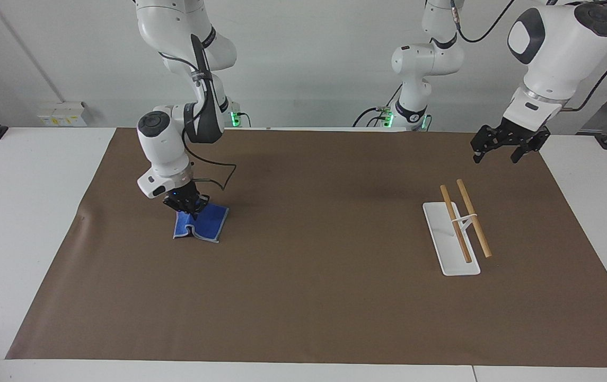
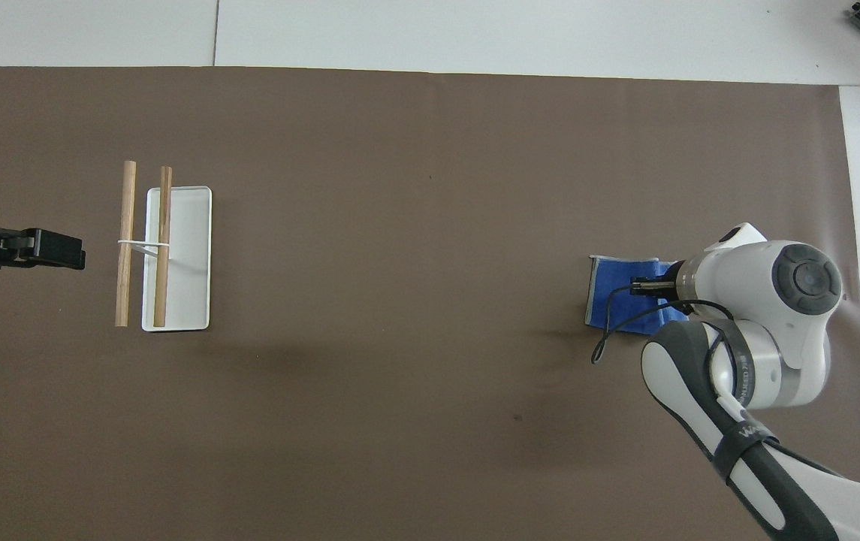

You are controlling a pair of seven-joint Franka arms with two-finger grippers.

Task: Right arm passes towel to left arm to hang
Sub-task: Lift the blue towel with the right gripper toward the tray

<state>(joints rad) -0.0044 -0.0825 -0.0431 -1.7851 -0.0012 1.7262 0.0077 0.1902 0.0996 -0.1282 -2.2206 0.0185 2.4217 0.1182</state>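
The bright-blue towel hangs bunched from my right gripper, which is shut on its upper edge toward the right arm's end of the table. The towel's lower edge still touches the brown mat. In the overhead view the towel shows beside the right arm's wrist, with the gripper in view there. My left gripper waits in the air beside the rack, at the left arm's end of the mat. It also shows in the overhead view.
A white tray rack with two wooden rails stands toward the left arm's end; it also shows in the overhead view. A brown mat covers the white table. A black cable loops off the right wrist.
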